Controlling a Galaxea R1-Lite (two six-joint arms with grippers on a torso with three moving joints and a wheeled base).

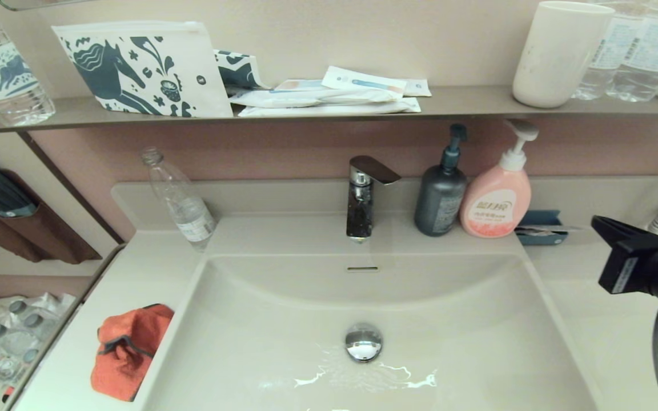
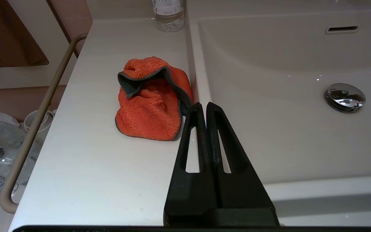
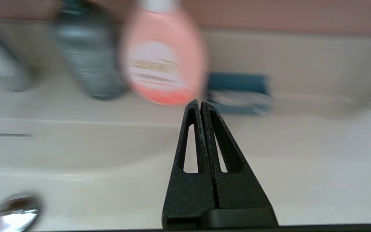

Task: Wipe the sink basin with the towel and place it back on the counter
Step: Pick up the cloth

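The orange-red towel (image 1: 126, 351) (image 2: 150, 103) lies crumpled on the counter (image 1: 72, 365) (image 2: 92, 154), left of the sink basin (image 1: 449, 319) (image 2: 285, 129) and against its rim. Water glints around the chrome drain stopper (image 1: 363, 341) (image 2: 345, 96). My left gripper (image 2: 204, 104) is shut and empty, held back on the near side, short of the towel, apart from it. It does not show in the head view. My right gripper (image 3: 200, 102) is shut and empty, held above the counter right of the basin and pointing toward the soap bottles. Its arm (image 1: 643, 268) shows at the right edge.
Behind the basin stand the faucet (image 1: 363, 194), a clear bottle (image 1: 180, 200), a dark pump bottle (image 1: 440, 194), a pink soap bottle (image 1: 497, 200) and a blue box (image 1: 540, 225). A patterned pouch (image 1: 140, 68) and cup (image 1: 560, 51) sit on the shelf. A rail (image 2: 34, 129) borders the counter's left edge.
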